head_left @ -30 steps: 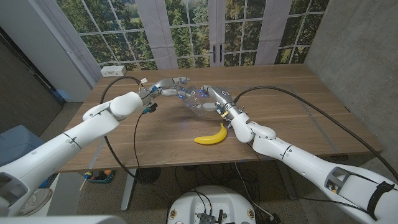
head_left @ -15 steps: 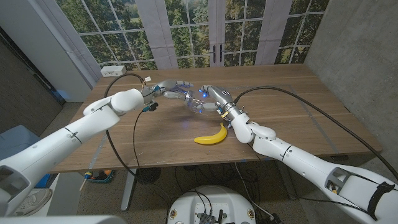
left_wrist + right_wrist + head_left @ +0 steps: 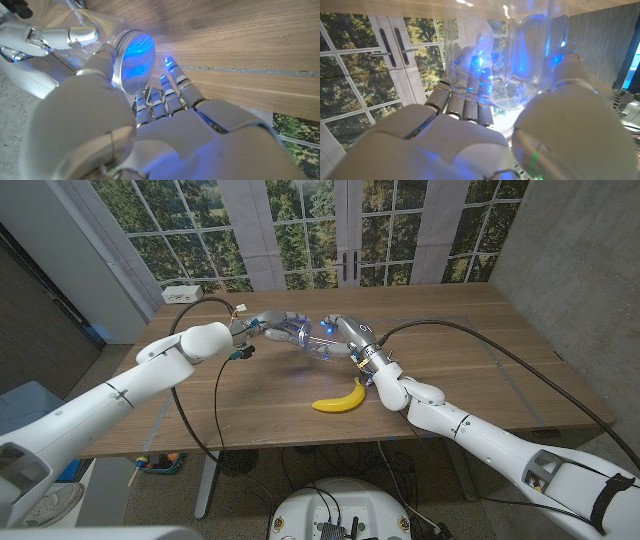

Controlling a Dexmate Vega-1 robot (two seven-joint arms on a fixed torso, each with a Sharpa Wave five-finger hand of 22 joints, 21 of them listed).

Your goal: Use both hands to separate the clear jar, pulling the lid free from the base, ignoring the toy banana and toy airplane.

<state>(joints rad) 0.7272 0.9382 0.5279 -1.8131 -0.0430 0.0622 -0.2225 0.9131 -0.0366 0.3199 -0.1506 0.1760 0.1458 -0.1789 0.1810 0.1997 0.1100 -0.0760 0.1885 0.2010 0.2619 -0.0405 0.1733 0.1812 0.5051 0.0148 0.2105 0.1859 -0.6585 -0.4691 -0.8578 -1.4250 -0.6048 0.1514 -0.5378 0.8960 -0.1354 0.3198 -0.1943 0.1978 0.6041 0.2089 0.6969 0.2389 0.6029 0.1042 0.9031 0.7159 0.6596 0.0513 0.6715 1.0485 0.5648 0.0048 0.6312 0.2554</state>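
The glossy white left hand [image 3: 268, 326] holds its open fingers around the round lid end of one clear plastic jar [image 3: 305, 335], lit blue. The smooth white right hand [image 3: 338, 336] grips the jar's ribbed transparent base, above the grained wooden table [image 3: 480, 350]. One curved yellow toy banana [image 3: 339, 398] lies near the right wrist.

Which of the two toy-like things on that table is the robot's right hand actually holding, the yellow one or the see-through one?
The clear jar: only the right hand grips it above the table, while the toy banana lies untouched on the wood.
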